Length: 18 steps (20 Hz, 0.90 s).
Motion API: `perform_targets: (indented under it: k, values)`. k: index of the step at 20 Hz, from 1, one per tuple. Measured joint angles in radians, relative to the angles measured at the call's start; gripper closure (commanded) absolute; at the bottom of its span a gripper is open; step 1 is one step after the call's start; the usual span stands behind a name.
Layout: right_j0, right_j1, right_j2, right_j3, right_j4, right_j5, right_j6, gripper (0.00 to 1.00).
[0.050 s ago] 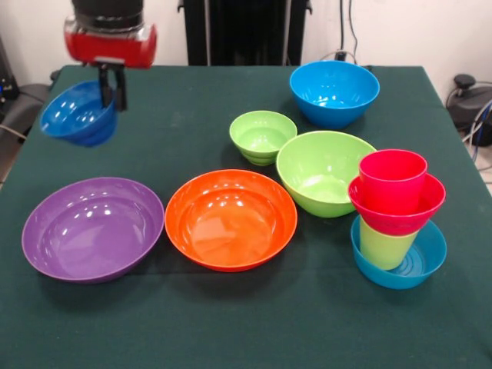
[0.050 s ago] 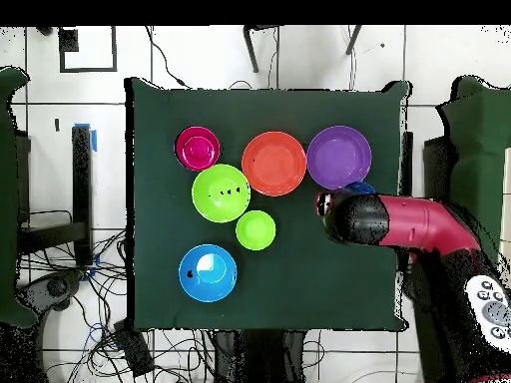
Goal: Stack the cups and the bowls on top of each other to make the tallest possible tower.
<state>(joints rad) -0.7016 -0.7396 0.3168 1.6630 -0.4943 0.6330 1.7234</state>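
Tower [image 1: 396,219] of teal bowl, green tumbler, red bowl and red tumbler stands four high just beside the large green bowl [image 1: 323,171], while the claw [image 1: 112,86], well apart from it, grips the airborne dark-blue bowl [image 1: 78,115], not yet added.

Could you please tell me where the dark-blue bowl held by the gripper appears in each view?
Front view: dark-blue bowl hangs tilted at upper left, gripper on its rim.
Overhead view: only its edge shows, right of centre, under the arm.
Shared landmark: the purple bowl beside it.
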Motion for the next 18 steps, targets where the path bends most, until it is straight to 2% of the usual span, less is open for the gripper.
perform_targets:
  k: [5, 9, 15, 17, 18]
  values:
    - [0.113, -0.039, -0.069, -0.012, 0.091, 0.084, 0.092, 1.0]
    - [0.222, -0.046, -0.131, -0.053, 0.161, 0.145, 0.224, 1.0]
    - [0.357, -0.041, -0.198, -0.163, 0.232, 0.251, 0.43, 1.0]
    - [0.378, -0.039, -0.208, -0.191, 0.245, 0.276, 0.465, 1.0]
    - [0.403, -0.034, -0.22, -0.235, 0.26, 0.311, 0.506, 1.0]
